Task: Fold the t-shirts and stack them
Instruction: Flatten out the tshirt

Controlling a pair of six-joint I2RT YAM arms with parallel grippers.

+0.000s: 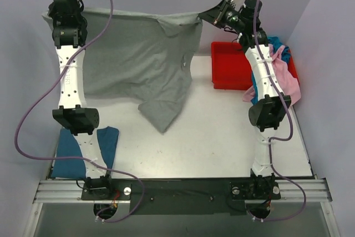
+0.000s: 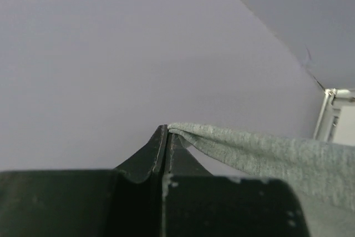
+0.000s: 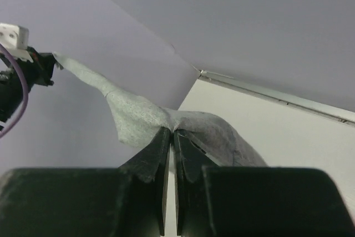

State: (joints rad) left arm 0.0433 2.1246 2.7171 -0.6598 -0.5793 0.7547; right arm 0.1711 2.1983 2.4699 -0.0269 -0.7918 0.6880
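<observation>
The table (image 1: 222, 137) carried the red bin (image 1: 227, 65) at its far right. The grey t-shirt (image 1: 144, 54) hung spread out to the left of the bin. Its top edge was pulled taut in the air, starting just above the bin's far left corner and running away from the bin. Its lowest fold rested on the table nearer the arm bases than the bin. The darker blue t-shirt (image 1: 66, 154) lay flat well apart from the bin, at the near left, partly under the left arm. The pink t-shirt (image 1: 285, 79) draped over the bin's right side, and the teal-blue t-shirt (image 1: 275, 43) was bunched beside it in the bin. The right gripper (image 3: 171, 134), just above the bin's far left corner, had its fingers pressed together, pinching the grey cloth. The left gripper (image 2: 166, 134), farthest from the bin, pinched the other top corner of the grey t-shirt.
</observation>
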